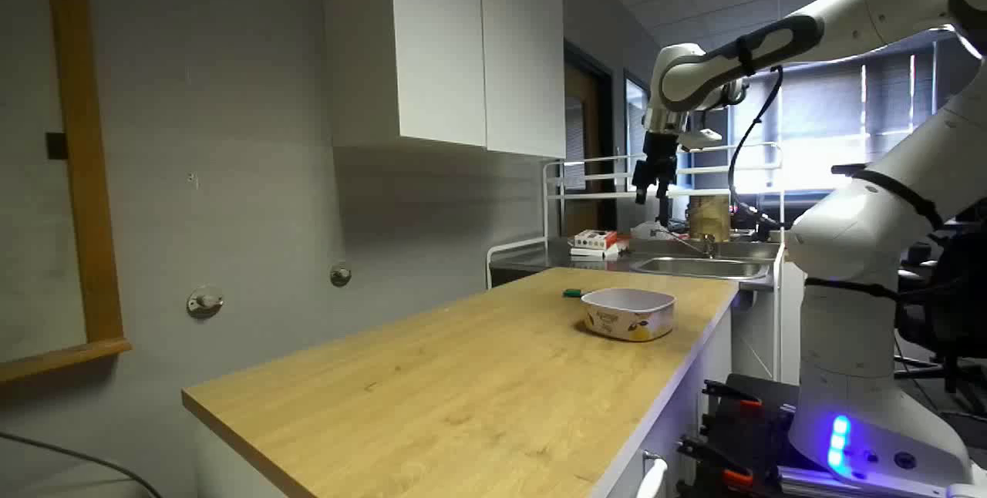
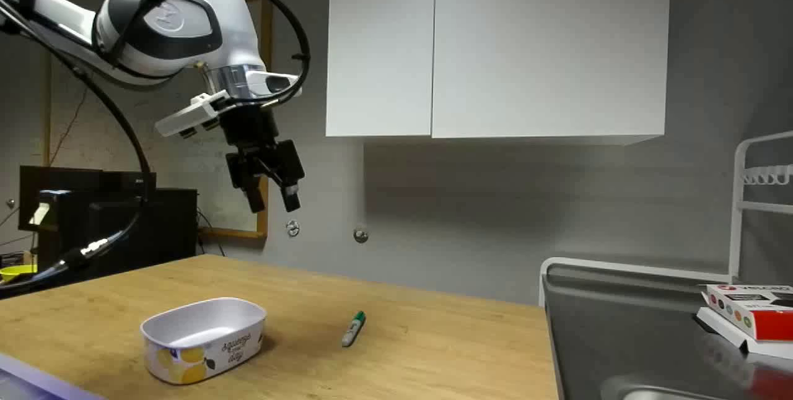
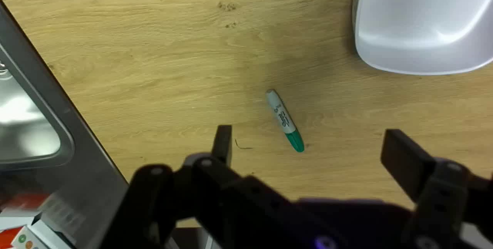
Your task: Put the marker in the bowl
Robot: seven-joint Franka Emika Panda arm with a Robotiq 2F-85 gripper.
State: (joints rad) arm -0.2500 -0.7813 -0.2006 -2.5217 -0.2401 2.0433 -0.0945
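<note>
Wrist view, pincer (image 3: 309, 143) spread apart, green-capped marker (image 3: 284, 121) lying on wooden counter (image 3: 154, 68), near white bowl (image 3: 420, 58).

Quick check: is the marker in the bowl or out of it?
Out: in an exterior view, the marker lies on the wooden counter, with a visible gap between it and the bowl.

Woodgrain counter (image 2: 433, 363) | bowl (image 2: 214, 356) upright | marker (image 3: 284, 120) lying near bowl | dark curl (image 3: 240, 147), perhaps grain
</note>
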